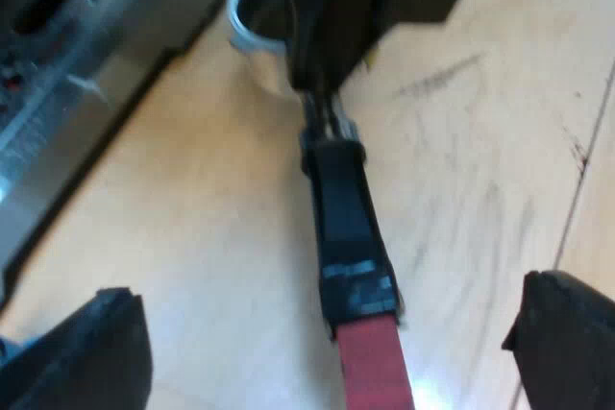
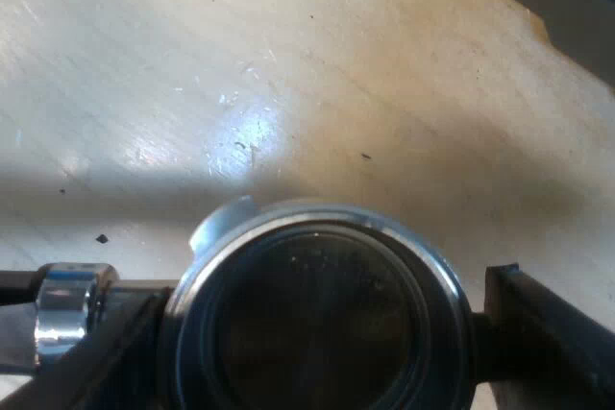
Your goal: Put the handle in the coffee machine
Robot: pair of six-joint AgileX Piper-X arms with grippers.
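Holder (image 2: 317, 223) clamped in right claw (image 2: 322, 328); its handle (image 1: 346, 237) inside wide-open left claw (image 1: 332, 300), untouched.

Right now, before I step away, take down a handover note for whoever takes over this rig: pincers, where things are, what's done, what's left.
Left pincer: open, straddling the handle's red end without touching it.
Right pincer: shut on the metal holder, gripping its basket from both sides.
The holder is over the wooden table, close to the espresso machine, and not locked in.
Done: holder grasped.
Left: carry it to the machine's front and lock it in.
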